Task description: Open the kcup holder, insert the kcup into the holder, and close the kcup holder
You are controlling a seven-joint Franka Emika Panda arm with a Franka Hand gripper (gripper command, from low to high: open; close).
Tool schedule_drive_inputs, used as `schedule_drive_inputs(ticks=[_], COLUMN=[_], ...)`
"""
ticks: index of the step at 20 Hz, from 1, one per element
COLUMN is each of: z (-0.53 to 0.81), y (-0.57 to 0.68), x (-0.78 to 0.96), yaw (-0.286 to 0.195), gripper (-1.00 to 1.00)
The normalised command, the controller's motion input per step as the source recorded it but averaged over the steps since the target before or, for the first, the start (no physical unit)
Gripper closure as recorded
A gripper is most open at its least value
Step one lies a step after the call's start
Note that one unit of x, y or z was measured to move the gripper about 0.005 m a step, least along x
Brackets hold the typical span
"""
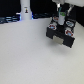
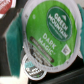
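The kcup holder (image 1: pixel 61 34) is a black box at the exterior view's right, with its top tray showing round slots and small pale pods. My gripper (image 1: pixel 61 18) hangs just above it, shut on the kcup (image 1: pixel 61 21), a small white and green pod. The wrist view is mostly filled by the kcup's (image 2: pixel 54 27) green lid, printed "Green Mountain Dark Magic", held close over the black tray (image 2: pixel 12 42). A second, silver-topped pod (image 2: pixel 34 65) lies in a slot beneath. My teal fingers show at either side of the lid.
A tall white post (image 1: pixel 25 10) with a blue light stands at the back, at the exterior view's left. The holder rests on a pale tabletop (image 1: pixel 30 55). Dark clutter lines the back edge.
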Motion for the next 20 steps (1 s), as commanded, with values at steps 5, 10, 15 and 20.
schedule_drive_inputs(ticks=[5,10,15,20], z=[0.28,0.23,-0.06,-0.17], y=[0.3,0.29,0.18,0.21], x=[0.33,0.54,0.13,-0.1], yaw=[-0.016,-0.031,0.019,0.094], gripper=[1.0,1.0,1.0,1.0])
